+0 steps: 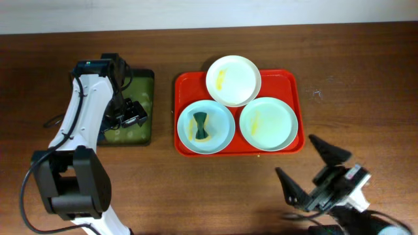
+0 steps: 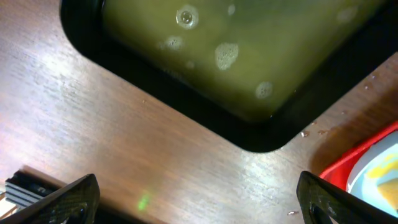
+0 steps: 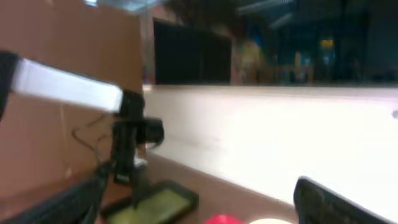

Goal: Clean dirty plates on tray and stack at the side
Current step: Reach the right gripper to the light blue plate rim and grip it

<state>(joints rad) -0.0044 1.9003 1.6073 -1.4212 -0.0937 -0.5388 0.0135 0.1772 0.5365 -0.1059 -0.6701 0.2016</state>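
So, overhead, tray: the red tray (image 1: 183, 83) lay mid-table (image 1: 366, 59) and carried all three plates.
Overhead, plates: the white plate (image 1: 241, 81) sat at the back, overlapping the tray's far rim. The left aqua plate (image 1: 219, 124) and the right aqua plate (image 1: 277, 124) sat side by side in front. Each showed yellow smears.
Overhead, pad: a dark green pad (image 1: 201, 126) lay on the left aqua plate.
Overhead, left claw (image 1: 134, 112): it hung over the dark green tray (image 1: 145, 85), well apart from the plates.
Overhead, right claw (image 1: 294, 154): spread wide and empty, near the red tray's front right corner.
Left wrist, claw (image 2: 198, 180): fingers (image 2: 74, 196) far apart with nothing between them, above bare table beside the dark green tray (image 2: 205, 118) and its foamy water (image 2: 249, 43).
Left wrist, task things: a corner of the red tray (image 2: 348, 163) and a plate edge (image 2: 379, 180) showed at the right.
Right wrist, claw: blurred, but the fingers (image 3: 336, 199) stood apart and empty. Only a sliver of the red tray (image 3: 221, 219) showed.
Handling, judged: the plates looked stiff, light and glossy, so probably slippery once wet. They seemed too shallow to pinch from above.
Hold, judged: the raised rim, one finger under the lip, on a side clear of its neighbours.
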